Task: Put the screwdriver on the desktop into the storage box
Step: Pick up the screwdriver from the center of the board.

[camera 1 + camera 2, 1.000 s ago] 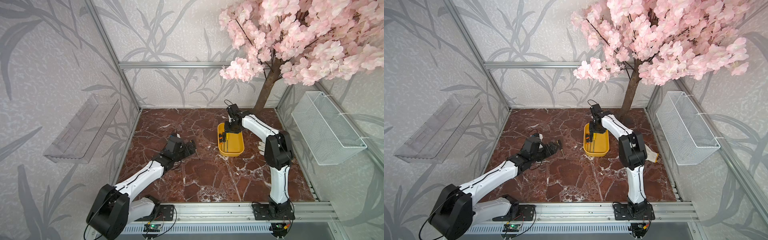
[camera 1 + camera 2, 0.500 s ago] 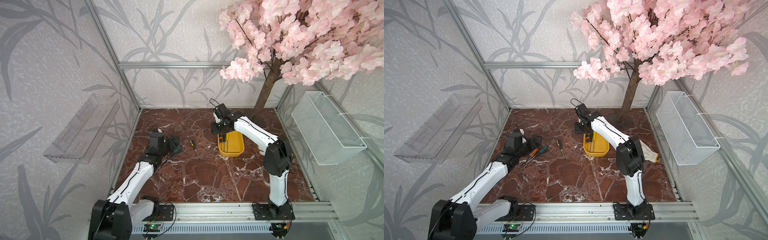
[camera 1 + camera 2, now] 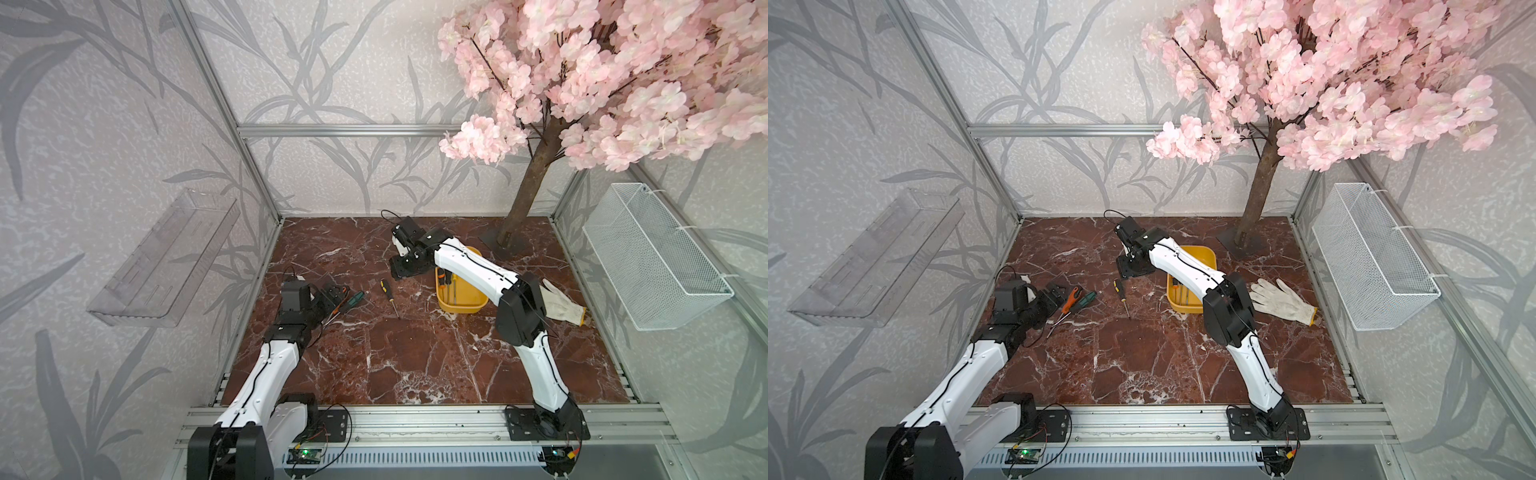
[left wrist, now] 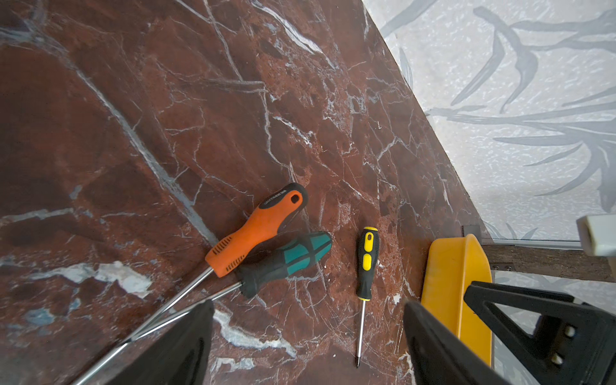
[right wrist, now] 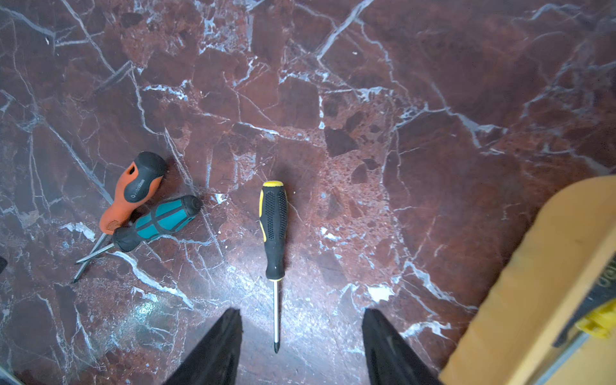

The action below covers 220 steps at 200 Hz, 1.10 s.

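Hovering my right claw (image 5: 300, 313) with jaws apart and empty, I am straddling the tip of the yellow-black screwdriver (image 5: 274, 230) lying on the counter (image 5: 366, 100) near the storage box (image 5: 533, 283), probably lining up a pick, while my left claw (image 4: 308, 302) is hanging open by the orange screwdriver (image 4: 256, 230).

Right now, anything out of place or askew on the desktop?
Two things. The orange-handled screwdriver and green-handled screwdriver lie handles touching, shafts crossed, probably awkward to grasp singly. A white work glove lies on the desktop near the yellow storage box, the only non-tool there. Nothing looks spilled or damaged.
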Available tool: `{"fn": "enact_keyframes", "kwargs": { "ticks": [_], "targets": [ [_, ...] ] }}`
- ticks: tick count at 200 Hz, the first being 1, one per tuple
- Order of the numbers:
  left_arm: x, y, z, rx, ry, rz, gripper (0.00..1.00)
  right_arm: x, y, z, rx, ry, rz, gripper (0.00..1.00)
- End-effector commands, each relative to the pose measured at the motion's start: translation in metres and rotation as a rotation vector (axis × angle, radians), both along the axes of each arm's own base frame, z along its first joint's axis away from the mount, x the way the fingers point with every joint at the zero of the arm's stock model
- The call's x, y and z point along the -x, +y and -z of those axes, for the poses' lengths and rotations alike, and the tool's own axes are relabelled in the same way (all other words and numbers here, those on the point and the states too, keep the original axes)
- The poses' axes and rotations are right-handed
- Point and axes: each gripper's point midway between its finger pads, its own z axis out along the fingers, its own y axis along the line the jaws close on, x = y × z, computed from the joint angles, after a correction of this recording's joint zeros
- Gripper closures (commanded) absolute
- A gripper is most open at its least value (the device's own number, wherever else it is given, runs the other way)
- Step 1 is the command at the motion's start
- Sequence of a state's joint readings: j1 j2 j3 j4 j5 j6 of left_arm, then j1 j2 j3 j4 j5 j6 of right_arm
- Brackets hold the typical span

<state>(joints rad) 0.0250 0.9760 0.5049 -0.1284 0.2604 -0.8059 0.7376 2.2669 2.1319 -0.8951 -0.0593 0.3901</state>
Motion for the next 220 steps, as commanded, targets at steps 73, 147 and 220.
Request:
{"fn": "enact_keyframes", "kwargs": {
  "ticks": [73,147,220],
  "targets": [
    [0.01,0.006,0.005,0.018,0.004,-0.015,0.1,0.006,0.027,0.035,0.047,0.08,-0.051,0.35],
    [0.014,0.007,0.01,0.033,0.01,-0.022,0.1,0.006,0.029,0.066,0.096,0.133,-0.055,0.32],
    [0.016,0.007,0.009,0.038,0.009,-0.019,0.09,0.007,0.036,0.089,0.107,0.165,-0.061,0.39]
  ]
}}
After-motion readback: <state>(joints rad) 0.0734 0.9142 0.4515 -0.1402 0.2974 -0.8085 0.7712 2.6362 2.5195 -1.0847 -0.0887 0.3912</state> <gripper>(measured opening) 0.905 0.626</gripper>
